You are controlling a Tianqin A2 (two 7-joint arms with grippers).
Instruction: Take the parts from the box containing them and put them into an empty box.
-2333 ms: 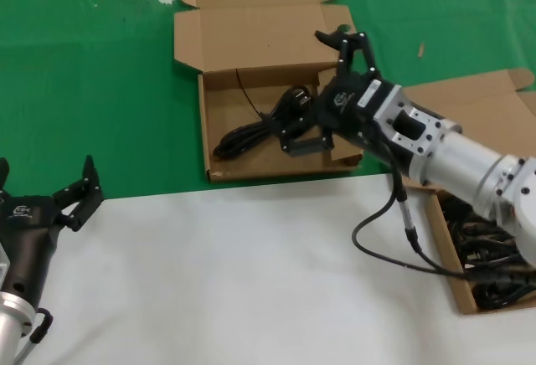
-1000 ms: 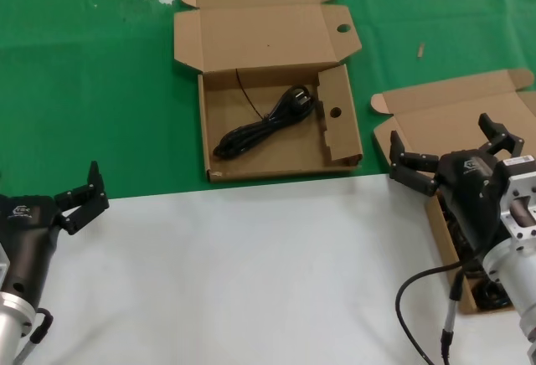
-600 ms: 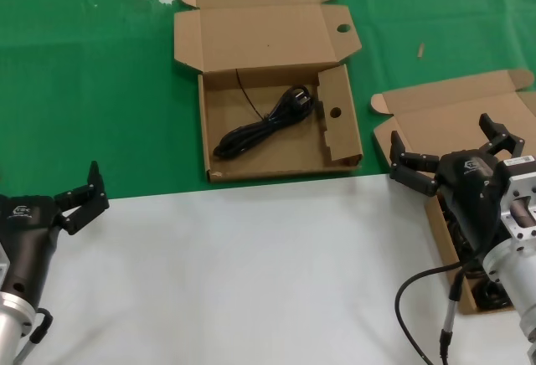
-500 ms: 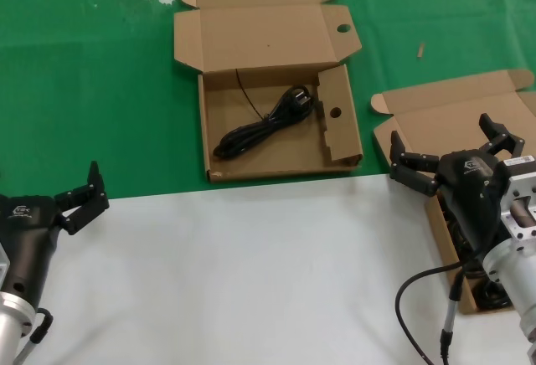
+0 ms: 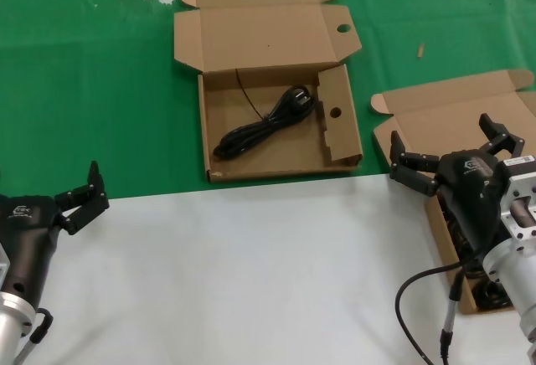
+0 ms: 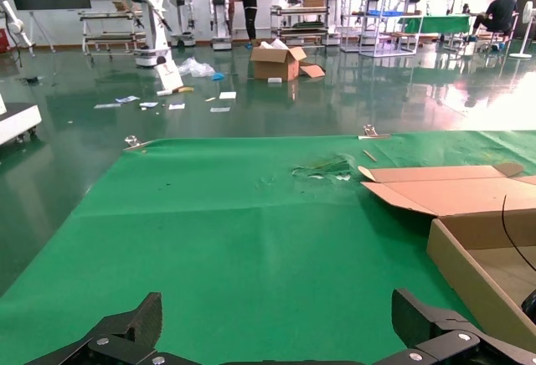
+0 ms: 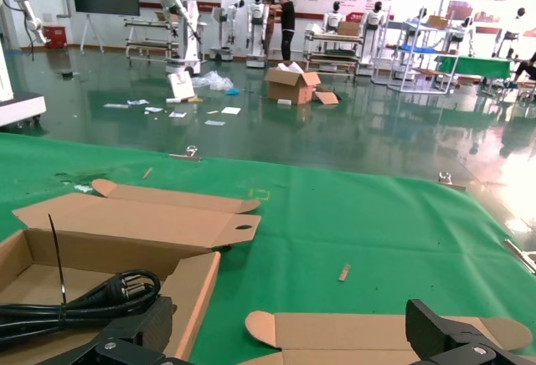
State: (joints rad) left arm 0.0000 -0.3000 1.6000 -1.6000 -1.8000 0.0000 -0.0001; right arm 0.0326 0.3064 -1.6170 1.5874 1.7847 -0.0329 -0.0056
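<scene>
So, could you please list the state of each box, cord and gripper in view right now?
Box with round holes: lid open, one power cord inside.
Power cord: lying bundled on that box's floor.
Box with plain lid: lid open, black cords partly visible inside.
Left gripper: open, empty, over the white surface's left edge.
Right gripper: open, empty, above the plain-lid box.

You see two cardboard boxes: holed-lid box [image 5: 272, 89] on green mat, plain-lid box [image 5: 469, 131] at your right. One power cord [image 5: 266, 122] lies in holed-lid box. Plain-lid box holds tangle of cords [image 5: 490, 291], number impossible to count, mostly hidden by arm. Two grippers: left gripper [image 5: 71, 197], right gripper [image 5: 452, 157], both spread wide.
</scene>
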